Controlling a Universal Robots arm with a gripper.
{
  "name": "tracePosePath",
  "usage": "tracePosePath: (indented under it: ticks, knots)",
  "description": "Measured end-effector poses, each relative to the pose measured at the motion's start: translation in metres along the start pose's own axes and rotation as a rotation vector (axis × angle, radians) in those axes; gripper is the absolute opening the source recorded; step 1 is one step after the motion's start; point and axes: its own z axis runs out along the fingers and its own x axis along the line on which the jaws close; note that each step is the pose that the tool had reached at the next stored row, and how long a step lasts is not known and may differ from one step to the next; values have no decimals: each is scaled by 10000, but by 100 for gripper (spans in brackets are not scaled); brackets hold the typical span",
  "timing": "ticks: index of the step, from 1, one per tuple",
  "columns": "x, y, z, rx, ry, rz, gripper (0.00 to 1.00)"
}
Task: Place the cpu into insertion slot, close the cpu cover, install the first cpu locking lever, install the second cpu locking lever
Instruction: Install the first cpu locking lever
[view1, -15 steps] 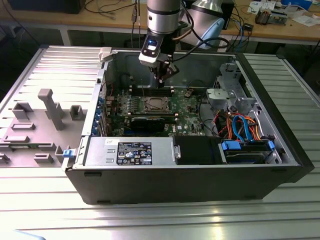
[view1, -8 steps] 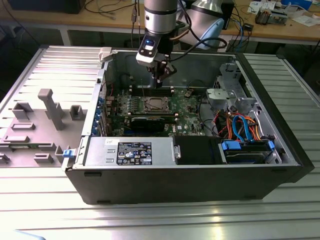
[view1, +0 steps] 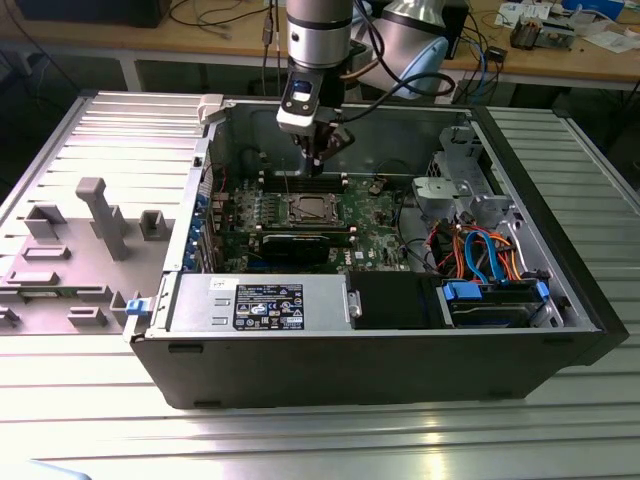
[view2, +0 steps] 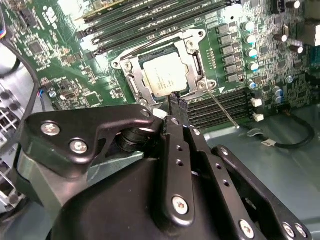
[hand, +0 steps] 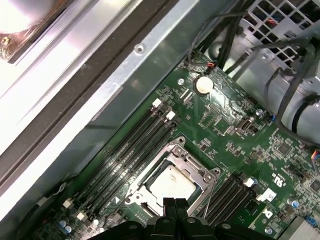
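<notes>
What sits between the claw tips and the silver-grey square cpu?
In the second wrist view, just the near rim of the thin silvery metal cover frame separates the black claw from the silver-grey square cpu.

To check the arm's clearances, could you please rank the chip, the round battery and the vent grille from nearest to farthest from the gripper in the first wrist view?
1. The chip, on the green board, right by the gripper.
2. The round battery, farther along the same board.
3. The vent grille, beyond the board's edge.
</notes>
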Motion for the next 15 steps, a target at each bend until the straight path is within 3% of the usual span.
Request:
tracePosePath:
  ticks: [3, 15]
  knots:
    - [0, 0, 1, -16, 3, -436, 11]
    - [0, 0, 1, -19, 4, -519, 11]
